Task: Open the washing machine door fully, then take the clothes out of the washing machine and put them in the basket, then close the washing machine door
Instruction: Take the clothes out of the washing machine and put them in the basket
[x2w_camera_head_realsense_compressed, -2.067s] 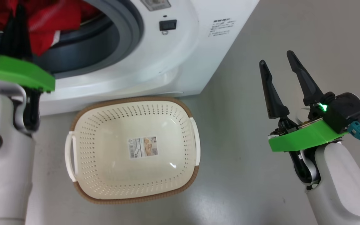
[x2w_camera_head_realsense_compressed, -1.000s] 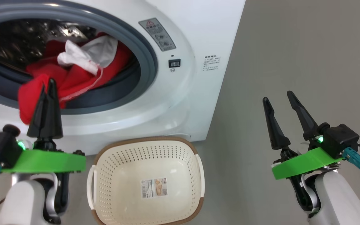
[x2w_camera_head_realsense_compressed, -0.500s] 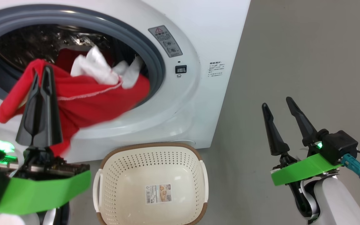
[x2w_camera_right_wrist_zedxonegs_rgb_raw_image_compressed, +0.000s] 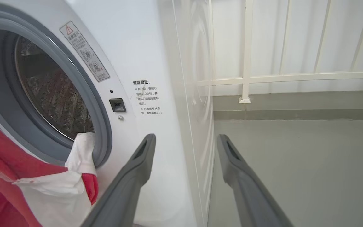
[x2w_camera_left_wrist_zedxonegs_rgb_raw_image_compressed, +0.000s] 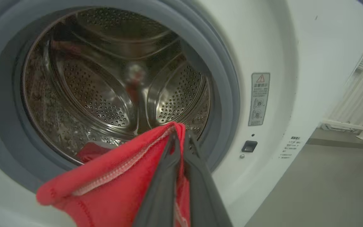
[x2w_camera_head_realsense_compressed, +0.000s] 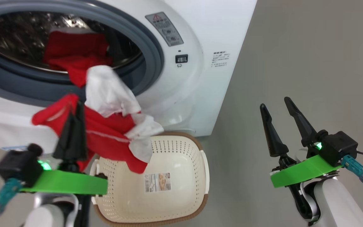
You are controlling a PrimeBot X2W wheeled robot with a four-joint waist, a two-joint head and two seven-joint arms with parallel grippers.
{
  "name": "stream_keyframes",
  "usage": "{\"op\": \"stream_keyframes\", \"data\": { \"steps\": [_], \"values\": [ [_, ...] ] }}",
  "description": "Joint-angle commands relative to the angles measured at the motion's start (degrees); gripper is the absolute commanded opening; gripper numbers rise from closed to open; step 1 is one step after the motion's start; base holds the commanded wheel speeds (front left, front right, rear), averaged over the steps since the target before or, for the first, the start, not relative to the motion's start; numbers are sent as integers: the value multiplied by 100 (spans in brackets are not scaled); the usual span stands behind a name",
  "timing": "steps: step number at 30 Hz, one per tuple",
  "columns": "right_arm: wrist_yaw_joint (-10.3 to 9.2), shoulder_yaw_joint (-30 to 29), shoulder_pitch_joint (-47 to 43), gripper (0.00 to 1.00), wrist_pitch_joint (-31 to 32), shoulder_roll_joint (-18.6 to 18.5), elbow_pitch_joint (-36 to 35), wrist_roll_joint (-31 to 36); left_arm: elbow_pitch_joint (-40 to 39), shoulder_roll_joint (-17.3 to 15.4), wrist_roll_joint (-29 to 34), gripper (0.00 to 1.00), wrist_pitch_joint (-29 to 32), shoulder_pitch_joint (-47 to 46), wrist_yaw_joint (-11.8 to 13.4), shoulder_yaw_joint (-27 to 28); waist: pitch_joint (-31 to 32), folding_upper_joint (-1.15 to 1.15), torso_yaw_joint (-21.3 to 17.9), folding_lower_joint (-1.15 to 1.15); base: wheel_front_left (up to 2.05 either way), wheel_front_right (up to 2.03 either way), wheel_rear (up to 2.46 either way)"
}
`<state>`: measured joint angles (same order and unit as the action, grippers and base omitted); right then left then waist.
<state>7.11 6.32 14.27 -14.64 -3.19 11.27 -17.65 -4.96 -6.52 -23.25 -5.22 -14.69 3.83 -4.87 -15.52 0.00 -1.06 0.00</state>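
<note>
Our left tool (x2w_camera_head_realsense_compressed: 75, 108) is pinched tight on the clothes (x2w_camera_head_realsense_compressed: 106, 135), and the basket (x2w_camera_head_realsense_compressed: 184, 157) sits close by at four o'clock from it, farther from our spread-apart right tool (x2w_camera_head_realsense_compressed: 273, 102).

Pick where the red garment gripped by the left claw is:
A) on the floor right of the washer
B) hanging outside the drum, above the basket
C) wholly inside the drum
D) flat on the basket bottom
B: the left claw is shut on the garment, which dangles in front of the washer with its lower end over the basket.
</note>
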Motion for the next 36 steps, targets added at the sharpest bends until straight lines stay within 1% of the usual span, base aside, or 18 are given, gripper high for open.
{"op": "stream_keyframes", "data": {
  "steps": [1, 5, 9, 15, 18, 20, 22, 25, 28, 33, 36],
  "values": [
    [37, 122, 131, 100, -36, 31, -156, -39, 37, -57, -73, 0, -80, -52, -67, 157, -158, 0, -28, 0, 0, 0, 0],
    [37, 109, 229, 100, -36, 31, -152, -18, 959, 35, -293, 0, -246, -239, -226, 133, -393, 0, -65, 0, 0, 0, 0],
    [37, 127, 368, 100, -36, 31, -120, -6, 1991, 122, -578, 0, -374, -586, -462, 117, -643, 0, -105, 0, 0, 0, 0],
    [37, 230, 591, 100, -36, 31, -97, -49, 3769, 166, -756, 0, -545, -1239, -683, 112, -963, 0, -206, 0, 0, 0, 0],
    [37, 267, 675, 100, -36, 31, -93, -75, 4589, 199, -919, 0, -536, -1590, -853, 84, -1106, 0, -284, 0, 0, 0, 0],
    [37, 277, 727, 100, -36, 31, -102, -116, 5073, 236, -1186, 0, -443, -1812, -982, 118, -1201, 0, -343, 0, 0, 0, 0],
    [37, 295, 779, 100, -36, 31, -111, -155, 5508, 235, -1284, 0, -397, -2023, -1044, 84, -1293, 0, -405, 0, 0, 0, 0],
    [37, 321, 841, 100, -36, 31, -104, -203, 6083, 227, -1415, 0, -343, -2281, -1098, 30, -1411, 0, -486, 0, 0, 0, 0],
    [37, 344, 890, 100, -36, 31, -67, -257, 6539, 242, -1517, 0, -206, -2450, -1124, -138, -1508, 0, -550, 0, 0, 0, 0],
    [37, 429, 1005, 100, -36, 31, -31, -316, 6972, 189, -1616, 0, -44, -2573, -1129, -361, -1641, 0, -645, 0, 0, 0, 0],
    [37, 457, 1081, 100, -36, 31, -10, -349, 7180, 210, -1777, 0, 235, -2657, -1130, -482, -1725, 0, -685, 0, 0, 0, 0]
  ]
}}
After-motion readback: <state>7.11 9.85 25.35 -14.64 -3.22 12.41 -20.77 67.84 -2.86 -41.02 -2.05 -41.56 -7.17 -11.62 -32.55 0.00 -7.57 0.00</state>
